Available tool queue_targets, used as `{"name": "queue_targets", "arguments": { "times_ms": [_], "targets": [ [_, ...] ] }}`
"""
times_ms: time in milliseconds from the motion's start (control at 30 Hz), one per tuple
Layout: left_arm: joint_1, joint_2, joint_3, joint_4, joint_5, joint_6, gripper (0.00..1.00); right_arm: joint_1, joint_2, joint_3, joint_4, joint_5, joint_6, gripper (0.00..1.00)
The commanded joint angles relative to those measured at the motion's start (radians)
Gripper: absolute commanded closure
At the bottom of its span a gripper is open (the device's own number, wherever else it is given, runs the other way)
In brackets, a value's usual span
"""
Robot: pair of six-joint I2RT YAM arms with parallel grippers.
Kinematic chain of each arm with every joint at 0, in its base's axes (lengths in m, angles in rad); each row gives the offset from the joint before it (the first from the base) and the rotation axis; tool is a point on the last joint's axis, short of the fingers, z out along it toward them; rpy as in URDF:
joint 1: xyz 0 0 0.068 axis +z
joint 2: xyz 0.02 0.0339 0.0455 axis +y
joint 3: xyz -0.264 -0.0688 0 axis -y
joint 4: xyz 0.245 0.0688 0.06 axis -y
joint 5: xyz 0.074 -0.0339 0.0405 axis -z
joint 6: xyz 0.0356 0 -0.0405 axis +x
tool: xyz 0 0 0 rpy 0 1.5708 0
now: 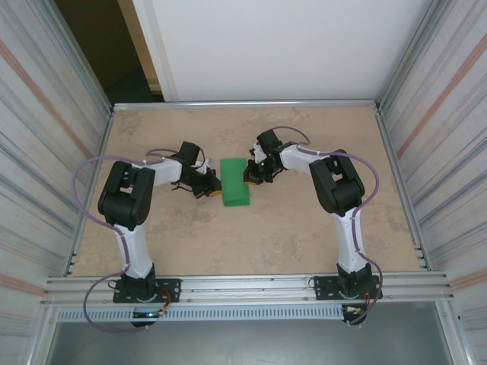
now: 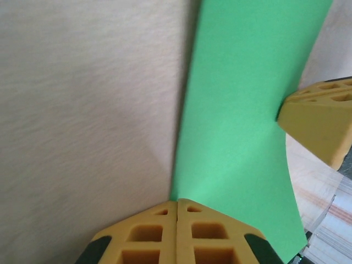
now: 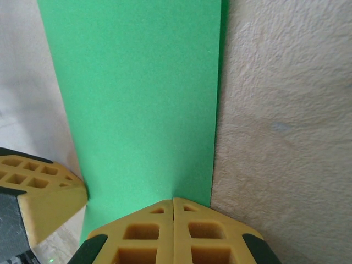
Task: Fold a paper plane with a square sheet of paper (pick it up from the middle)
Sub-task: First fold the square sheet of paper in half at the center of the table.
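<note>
The square sheet of paper (image 1: 234, 181) is bright green and reads as a narrow upright rectangle at mid-table, between both grippers. My left gripper (image 1: 210, 185) is at its left edge, fingers pressed together, with the paper's edge (image 2: 236, 121) running into the tips (image 2: 177, 202). My right gripper (image 1: 252, 173) is at its right edge, also shut, with the green sheet (image 3: 137, 93) meeting its tips (image 3: 173, 200). Each wrist view catches the other gripper's yellow finger across the paper: the right gripper's finger (image 2: 322, 124) and the left gripper's finger (image 3: 41, 190). The paper bows slightly in the left wrist view.
The beige table (image 1: 243, 236) is bounded by a metal rail (image 1: 243, 285) at the near edge and ribbed walls (image 1: 46, 152) on both sides. A white panel (image 1: 289, 46) stands behind the far edge. Both arms reach inward towards the middle.
</note>
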Motion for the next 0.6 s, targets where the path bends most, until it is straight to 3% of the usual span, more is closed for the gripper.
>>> {"name": "queue_targets", "arguments": {
  "times_ms": [0,167,333,567],
  "targets": [
    [0.03,-0.062,-0.027,-0.083,-0.084,0.025,1.0,0.005,0.149,-0.098,-0.249,0.251,-0.024,1.0],
    [0.004,-0.118,-0.015,0.006,-0.007,-0.03,1.0,0.005,0.149,-0.099,-0.25,0.252,-0.024,1.0],
    [-0.056,-0.048,0.026,0.061,0.03,-0.078,1.0,0.005,0.15,-0.099,-0.249,0.252,-0.02,1.0],
    [-0.061,0.022,0.067,0.063,-0.042,-0.092,1.0,0.006,0.153,-0.096,-0.253,0.251,-0.023,1.0]
  ]
}}
